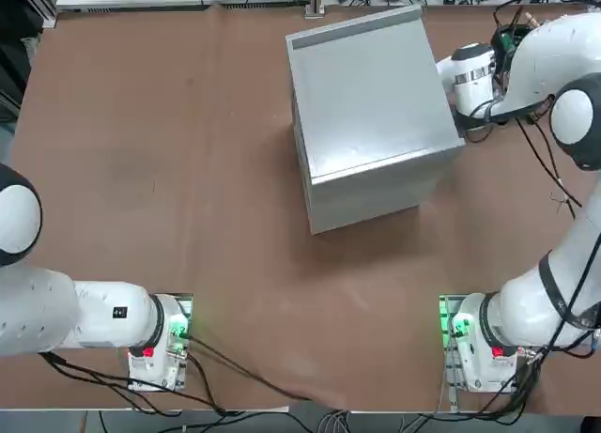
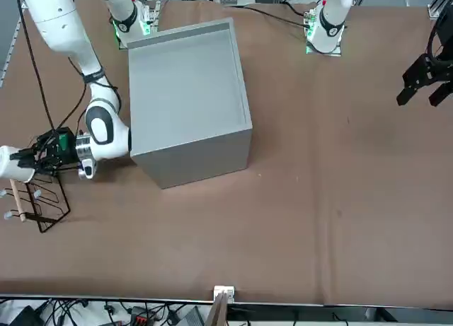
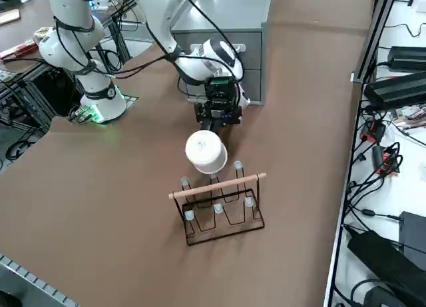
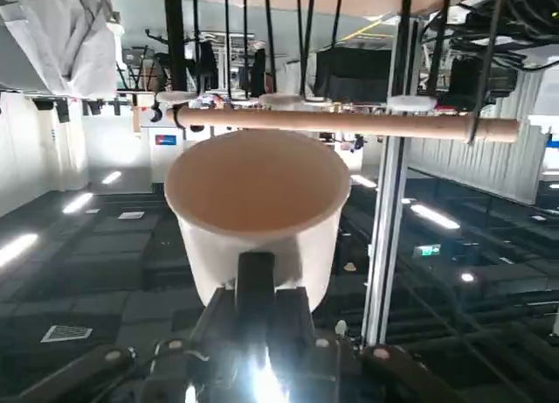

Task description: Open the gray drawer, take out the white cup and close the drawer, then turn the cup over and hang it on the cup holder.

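A brown tabletop (image 1: 188, 170) carries the closed gray drawer (image 1: 371, 114); beside it the right gripper (image 3: 214, 126) clamps the white cup (image 3: 205, 151), upturned, just above the cup holder (image 3: 219, 200); cables and equipment (image 3: 393, 87) crowd the table's edges.

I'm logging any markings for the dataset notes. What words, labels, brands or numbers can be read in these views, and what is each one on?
None can be read.
The drawer, cup and holder bear no text.
Left arm's wrist: a small dark label, too small to read.
Wrist view: a small blue and red sign in the background, too blurred to read.
The right claw, shut on the cup's handle, shows no lettering.
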### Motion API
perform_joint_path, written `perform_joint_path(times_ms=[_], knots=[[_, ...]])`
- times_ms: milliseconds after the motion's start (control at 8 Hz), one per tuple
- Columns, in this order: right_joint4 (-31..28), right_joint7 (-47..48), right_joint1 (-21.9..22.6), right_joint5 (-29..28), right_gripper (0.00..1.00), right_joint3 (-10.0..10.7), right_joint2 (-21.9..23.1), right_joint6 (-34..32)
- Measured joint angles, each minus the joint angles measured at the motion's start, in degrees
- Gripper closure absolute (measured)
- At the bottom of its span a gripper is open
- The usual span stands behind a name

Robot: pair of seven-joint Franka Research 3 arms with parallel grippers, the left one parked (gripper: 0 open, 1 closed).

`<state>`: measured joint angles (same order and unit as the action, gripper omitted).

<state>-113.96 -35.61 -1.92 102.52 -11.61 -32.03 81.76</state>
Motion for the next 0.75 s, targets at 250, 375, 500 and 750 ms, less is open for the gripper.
perform_joint_path(times_ms=[250, 375, 500, 750], knots=[[0.00, 0.00, -0.64, 1.24, 0.81, 0.01, -0.10, 1.29], [0.00, 0.00, -0.97, 1.85, 0.81, 0.01, -0.34, 2.01], [0.01, 0.00, -1.25, 2.52, 0.81, 0.01, -0.78, 2.74], [0.05, 0.02, -1.81, 3.04, 0.81, 0.01, -1.71, 3.27]])
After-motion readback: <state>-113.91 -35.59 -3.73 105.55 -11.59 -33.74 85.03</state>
